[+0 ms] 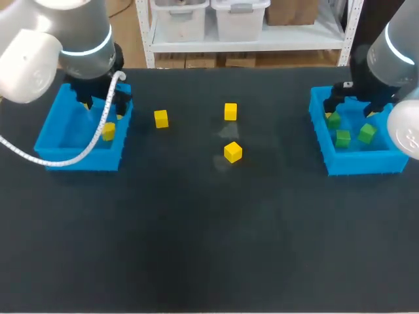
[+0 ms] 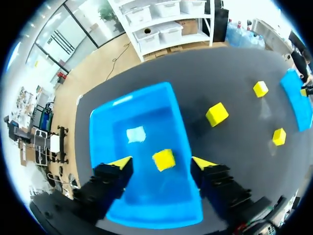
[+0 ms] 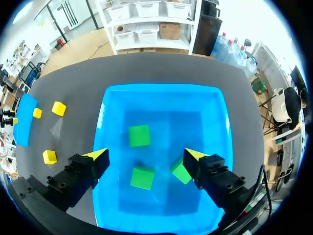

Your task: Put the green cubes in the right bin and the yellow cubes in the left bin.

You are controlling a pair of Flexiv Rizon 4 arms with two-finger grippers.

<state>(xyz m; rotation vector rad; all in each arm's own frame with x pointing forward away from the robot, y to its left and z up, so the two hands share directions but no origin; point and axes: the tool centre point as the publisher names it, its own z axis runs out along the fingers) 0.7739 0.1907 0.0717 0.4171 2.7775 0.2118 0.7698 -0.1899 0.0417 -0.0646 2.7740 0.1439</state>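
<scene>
My left gripper [image 2: 162,163] hangs open over the left blue bin [image 2: 142,105]. A yellow cube [image 2: 164,159] lies in that bin between the spread fingers, touching neither. It also shows as the yellow cube [image 1: 109,131] in the left bin [image 1: 55,134]. Three yellow cubes [image 1: 161,118], [image 1: 230,111], [image 1: 232,152] sit on the table. My right gripper [image 3: 146,155] stands open and empty above the right bin [image 3: 112,112]. That bin holds three green cubes [image 3: 139,135], [image 3: 143,177], [image 3: 180,171].
The black table [image 1: 209,235] is bare in front of the bins. The two bins stand at opposite ends, the loose yellow cubes [image 2: 216,114] between them toward the back.
</scene>
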